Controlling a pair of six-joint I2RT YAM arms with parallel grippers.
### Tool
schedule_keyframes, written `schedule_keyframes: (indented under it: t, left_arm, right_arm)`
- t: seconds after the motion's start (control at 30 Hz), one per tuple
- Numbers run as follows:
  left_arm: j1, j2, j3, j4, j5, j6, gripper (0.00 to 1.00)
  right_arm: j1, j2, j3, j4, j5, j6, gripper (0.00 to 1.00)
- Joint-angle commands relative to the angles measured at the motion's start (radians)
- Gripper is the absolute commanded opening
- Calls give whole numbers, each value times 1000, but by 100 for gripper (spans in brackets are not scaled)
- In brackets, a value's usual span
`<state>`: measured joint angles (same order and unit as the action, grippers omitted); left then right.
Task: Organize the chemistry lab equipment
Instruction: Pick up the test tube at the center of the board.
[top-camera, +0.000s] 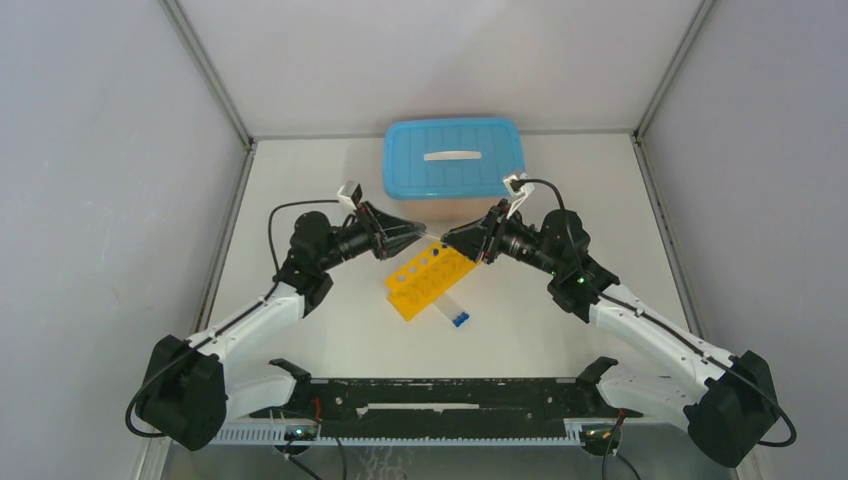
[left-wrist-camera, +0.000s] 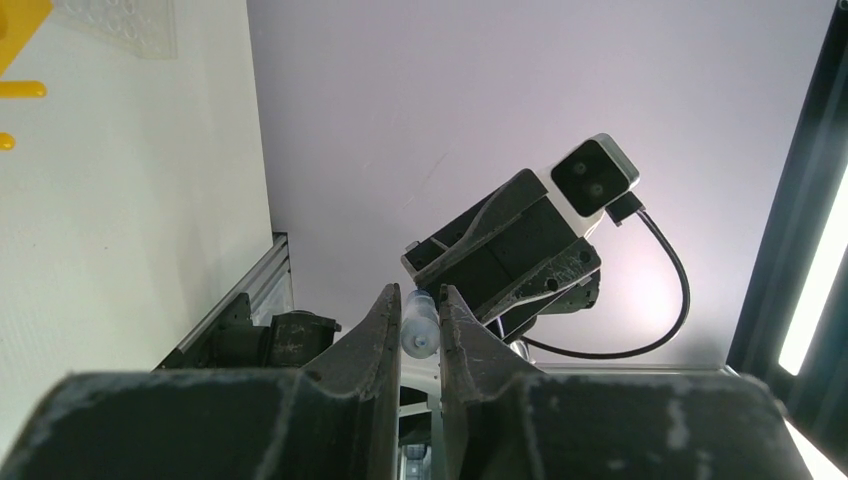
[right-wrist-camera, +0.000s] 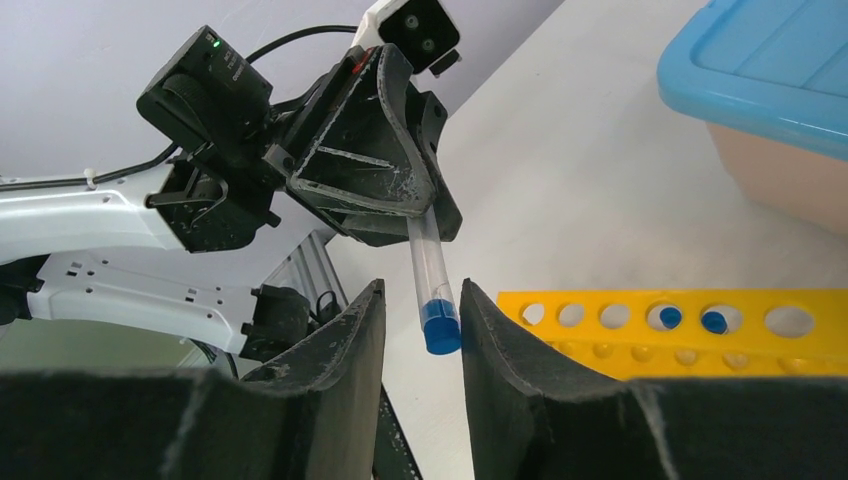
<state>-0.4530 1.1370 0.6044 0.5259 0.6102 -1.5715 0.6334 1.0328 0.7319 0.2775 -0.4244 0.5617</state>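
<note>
Left end effector (right-wrist-camera: 425, 215) holds a tube (right-wrist-camera: 432, 265) in the air near the rack (right-wrist-camera: 620, 335).
It is clamped on the tube's clear end, and the right end effector (right-wrist-camera: 421, 292) stands apart around the blue cap. The slick round plastic could slip if the left releases before the right closes squarely, dropping the tube onto the yellow holed rack or tabletop.
</note>
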Motion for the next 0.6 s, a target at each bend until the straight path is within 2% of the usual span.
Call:
schedule_keyframes:
  t: [0.0, 0.57]
  left_arm:
    - [3, -23, 51, 65, 3, -7, 11]
    - [2, -15, 57, 79, -1, -19, 11]
  right_arm:
    - [-7, -24, 36, 15, 1, -22, 41]
    - [-7, -2, 27, 43, -11, -6, 41]
